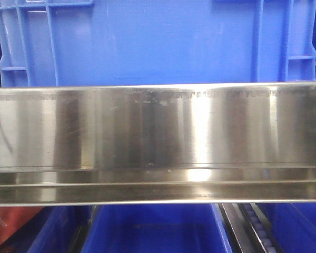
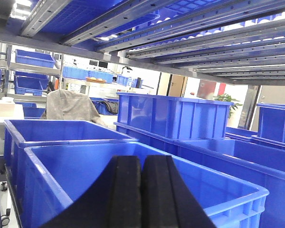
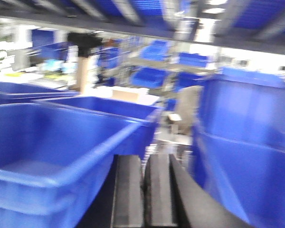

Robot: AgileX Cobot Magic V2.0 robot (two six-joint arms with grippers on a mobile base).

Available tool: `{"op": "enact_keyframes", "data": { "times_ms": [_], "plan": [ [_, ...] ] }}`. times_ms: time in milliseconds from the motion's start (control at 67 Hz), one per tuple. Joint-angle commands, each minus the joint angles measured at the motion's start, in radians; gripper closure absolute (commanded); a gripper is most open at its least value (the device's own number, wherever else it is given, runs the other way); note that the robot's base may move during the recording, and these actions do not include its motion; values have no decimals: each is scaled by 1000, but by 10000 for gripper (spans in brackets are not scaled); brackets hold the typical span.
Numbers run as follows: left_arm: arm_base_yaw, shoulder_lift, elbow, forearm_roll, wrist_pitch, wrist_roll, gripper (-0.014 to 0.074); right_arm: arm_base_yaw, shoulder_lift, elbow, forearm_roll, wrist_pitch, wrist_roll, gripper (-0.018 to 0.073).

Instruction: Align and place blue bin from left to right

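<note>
**Inspector A:** The blue bin (image 1: 158,42) is filling the upper half of the front view, its long side running across the frame, directly above the steel shelf rail (image 1: 158,142).

**Inspector B:** And the tools?

**Inspector A:** The left gripper (image 2: 141,190) is sitting at bottom centre of its view, pads pressed together, gripping nothing, hovering over an open crate (image 2: 76,171). The right gripper (image 3: 145,190) is likewise closed and empty; that view is blurring.

**Inspector B:** Nearer arm?

**Inspector A:** I cannot tell; neither wrist view is clearly identifying the bin.

**Inspector B:** Markings?

**Inspector A:** Faint print along the rail's top edge, unreadable.
</note>
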Motion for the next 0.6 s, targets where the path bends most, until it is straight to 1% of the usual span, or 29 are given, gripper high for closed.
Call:
{"op": "enact_keyframes", "data": {
  "times_ms": [0,149,224,358,583],
  "plan": [
    [-7,-4,0,5,-18,2,707,-64,-51,81,57,-86,-29,629],
    [-7,-4,0,5,-18,2,707,-150,-151,215,100,-83,-29,629],
    [-7,-4,0,5,-18,2,707,-172,-194,271,109,-83,-29,629],
    [-7,-4,0,5,-18,2,707,-176,-242,367,109,-83,-27,629],
    [-7,-4,0,5,-18,2,707,-176,-296,494,109,-133,-27,629]
  ]
}}
